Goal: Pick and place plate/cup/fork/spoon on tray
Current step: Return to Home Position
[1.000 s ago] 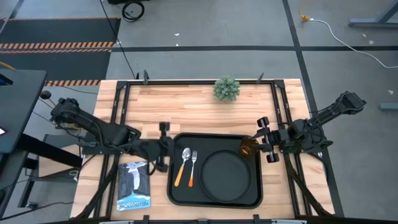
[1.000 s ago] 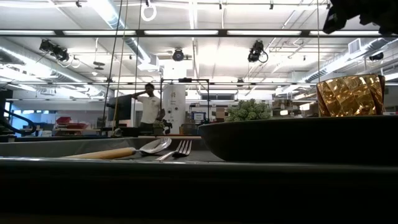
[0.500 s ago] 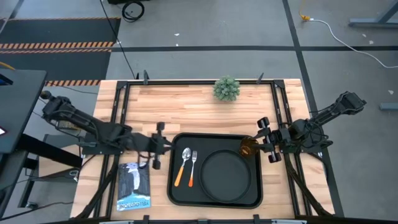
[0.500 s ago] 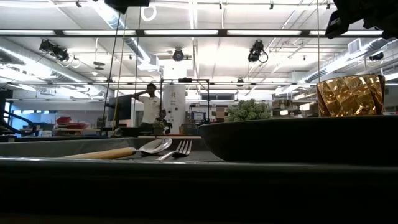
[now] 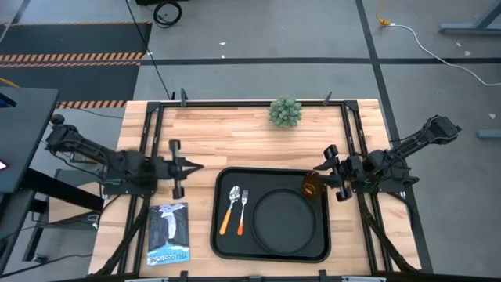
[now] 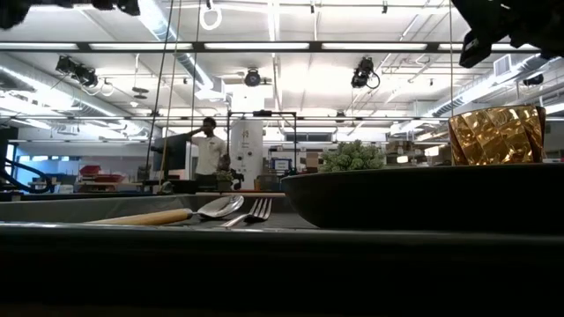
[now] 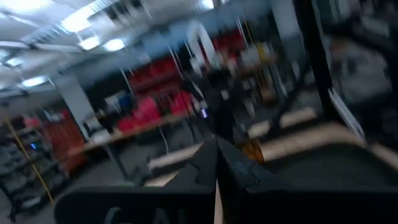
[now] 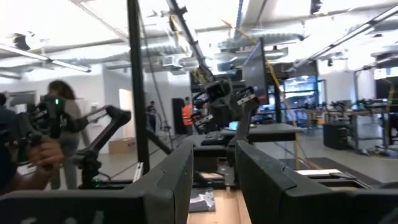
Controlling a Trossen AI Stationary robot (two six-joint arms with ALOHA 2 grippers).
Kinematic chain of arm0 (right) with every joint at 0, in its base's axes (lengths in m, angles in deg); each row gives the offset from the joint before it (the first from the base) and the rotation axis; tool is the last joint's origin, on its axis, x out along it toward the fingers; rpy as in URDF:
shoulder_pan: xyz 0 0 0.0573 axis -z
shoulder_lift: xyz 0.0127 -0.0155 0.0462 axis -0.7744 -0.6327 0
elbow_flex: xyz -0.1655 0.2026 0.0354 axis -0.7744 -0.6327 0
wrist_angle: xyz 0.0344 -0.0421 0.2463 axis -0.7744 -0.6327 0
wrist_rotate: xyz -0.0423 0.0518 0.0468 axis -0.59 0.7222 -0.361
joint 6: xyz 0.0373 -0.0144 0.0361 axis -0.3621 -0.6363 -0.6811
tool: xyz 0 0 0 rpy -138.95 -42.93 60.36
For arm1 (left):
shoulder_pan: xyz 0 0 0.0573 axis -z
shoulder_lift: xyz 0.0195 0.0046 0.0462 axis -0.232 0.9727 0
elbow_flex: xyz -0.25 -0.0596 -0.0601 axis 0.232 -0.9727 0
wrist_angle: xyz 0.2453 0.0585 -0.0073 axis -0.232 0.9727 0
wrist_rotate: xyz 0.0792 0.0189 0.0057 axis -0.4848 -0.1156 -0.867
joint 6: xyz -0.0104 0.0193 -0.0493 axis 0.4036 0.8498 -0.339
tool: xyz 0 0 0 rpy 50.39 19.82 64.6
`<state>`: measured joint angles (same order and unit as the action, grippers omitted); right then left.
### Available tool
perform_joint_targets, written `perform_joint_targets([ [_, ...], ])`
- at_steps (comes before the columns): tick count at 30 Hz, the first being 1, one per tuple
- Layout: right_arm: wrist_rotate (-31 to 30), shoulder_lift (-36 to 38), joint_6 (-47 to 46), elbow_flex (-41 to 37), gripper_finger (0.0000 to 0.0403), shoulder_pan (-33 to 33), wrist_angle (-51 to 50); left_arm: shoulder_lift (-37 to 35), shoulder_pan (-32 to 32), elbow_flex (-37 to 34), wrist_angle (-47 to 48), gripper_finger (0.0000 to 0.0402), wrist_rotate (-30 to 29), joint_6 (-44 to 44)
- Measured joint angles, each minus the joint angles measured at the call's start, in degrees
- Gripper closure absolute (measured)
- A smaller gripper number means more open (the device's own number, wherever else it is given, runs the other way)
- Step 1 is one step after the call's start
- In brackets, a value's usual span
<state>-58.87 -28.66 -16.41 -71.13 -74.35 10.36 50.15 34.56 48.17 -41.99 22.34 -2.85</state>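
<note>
Plate [image 5: 285,222], cup [image 5: 312,186], fork [image 5: 243,211] and spoon [image 5: 230,209] all sit in the tray [image 5: 221,235]; my left jaws [image 5: 188,166] press together over the table [image 5: 227,133], my right jaws [image 5: 322,168] spread beside the cup, finished.

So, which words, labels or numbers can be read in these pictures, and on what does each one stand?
"YELLOWSTONE": white letters on the booklet, upside down in the high view; they are small, so this reading is likely, not certain.
Signs in the room behind, in the low and wrist views: too small or blurred to read.
Tray, plate, cup: no text seen.
</note>
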Motion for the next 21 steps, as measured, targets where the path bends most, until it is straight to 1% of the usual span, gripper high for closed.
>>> perform_joint_targets([
  [2,-1.07,0.02,0.00,0.00,0.0275,0.00,0.64,-2.61,-0.15,-3.89,-6.79,0.0393,-0.08,-0.07],
  [6,-1.10,0.00,0.07,0.00,0.0275,0.00,0.54,-6.63,-0.15,-10.56,-19.04,0.0393,-1.04,-1.13],
  [10,-1.10,0.00,0.09,0.00,0.0275,0.00,0.54,-9.79,-0.15,-14.98,-25.70,0.0393,-3.90,-3.26],
  [13,-1.10,0.00,0.11,0.00,0.0275,0.00,0.53,-11.74,-0.15,-16.99,-26.63,0.0393,-5.09,-5.83],
  [15,-1.10,0.00,0.11,0.00,0.0275,0.00,0.53,-13.26,-0.15,-18.20,-26.69,0.0393,-5.10,-6.94],
  [17,-1.10,0.00,0.13,0.00,0.0275,0.00,0.54,-14.60,-0.15,-19.07,-27.07,0.0393,-4.71,-10.02],
  [19,-1.07,0.00,0.13,0.00,0.0275,0.00,0.51,-15.96,-0.05,-19.07,-24.62,0.0393,-2.28,-13.31],
  [21,-1.07,0.00,0.13,0.00,0.0275,0.00,0.51,-17.01,-0.04,-19.07,-22.18,0.0393,2.15,-15.75],
])
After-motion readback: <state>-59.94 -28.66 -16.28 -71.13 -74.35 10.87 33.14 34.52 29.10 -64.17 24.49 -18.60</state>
